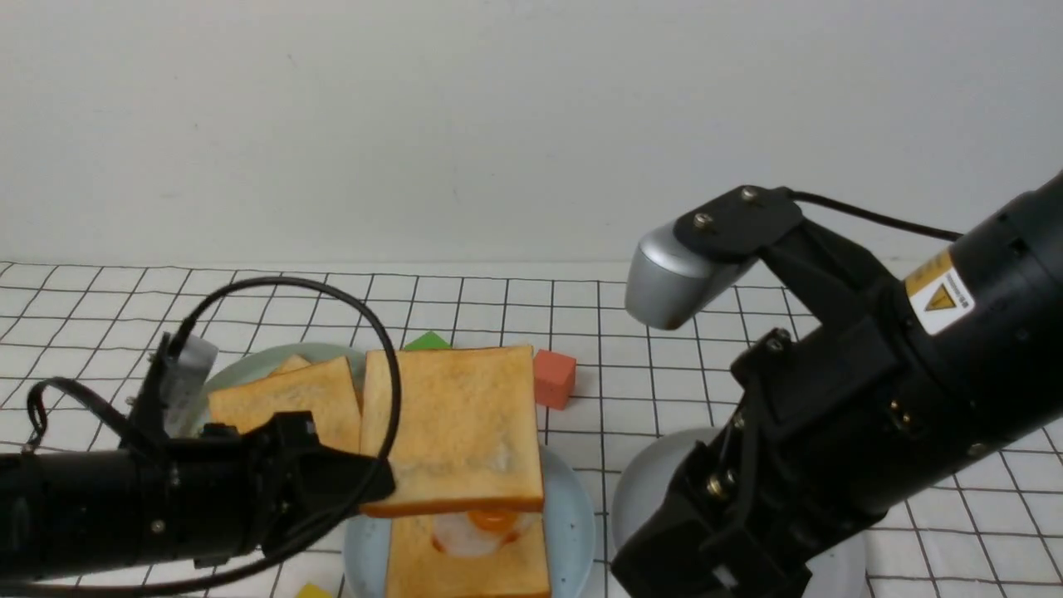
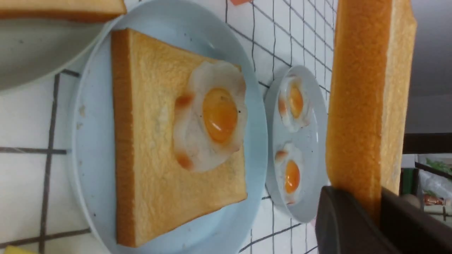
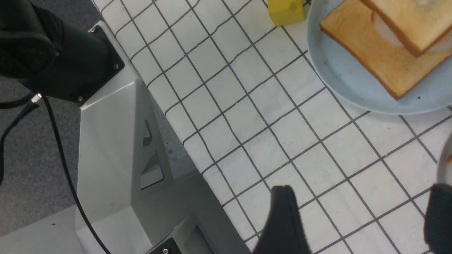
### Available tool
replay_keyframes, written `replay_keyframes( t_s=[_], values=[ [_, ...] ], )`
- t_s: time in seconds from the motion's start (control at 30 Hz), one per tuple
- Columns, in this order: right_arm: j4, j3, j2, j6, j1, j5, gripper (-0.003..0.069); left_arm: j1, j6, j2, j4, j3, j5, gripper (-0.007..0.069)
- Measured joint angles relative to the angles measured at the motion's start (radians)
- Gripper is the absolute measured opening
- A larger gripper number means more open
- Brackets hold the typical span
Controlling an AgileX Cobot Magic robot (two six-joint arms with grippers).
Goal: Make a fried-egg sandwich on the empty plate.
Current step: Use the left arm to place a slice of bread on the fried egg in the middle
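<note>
The left gripper pinches the top toast by its edge above the egg and bottom toast on the blue plate, so lower it flat and square, while the right gripper is wide open.

The left arm reached in low and level from the robot's left, its left gripper clamped on the edge of a toast slice. The right arm sloped steeply downward, and the right gripper had its jaws spread wide, holding nothing.
</note>
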Motion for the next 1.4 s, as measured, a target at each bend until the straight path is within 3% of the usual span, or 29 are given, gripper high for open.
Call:
replay_keyframes(
  t_s=[0.37, 0.73, 1.03, 1.13, 1.27, 1.4],
  values=[
    [0.000, 0.000, 0.000, 0.000, 0.000, 0.011, 0.0514, -0.055, 0.077, 0.209, -0.040, 0.001, -0.037, 0.0059],
    [0.000, 0.000, 0.000, 0.001, 0.000, 0.015, 0.0514, -0.055, 0.137, 0.215, -0.044, 0.001, -0.037, 0.0059],
    [0.006, 0.000, 0.000, 0.001, 0.000, 0.024, 0.0514, -0.055, 0.119, 0.215, -0.045, 0.001, -0.134, 0.0059],
    [0.011, 0.000, 0.000, 0.001, 0.000, 0.027, 0.0514, -0.055, 0.098, 0.215, -0.047, 0.001, -0.155, 0.0097],
    [0.011, 0.000, 0.000, 0.002, 0.000, 0.027, 0.0510, -0.055, 0.095, 0.215, -0.047, 0.001, -0.157, 0.0202],
    [0.011, 0.000, 0.000, 0.023, 0.000, 0.026, 0.0475, -0.055, 0.089, 0.195, -0.046, 0.001, -0.173, 0.0414]
  ],
)
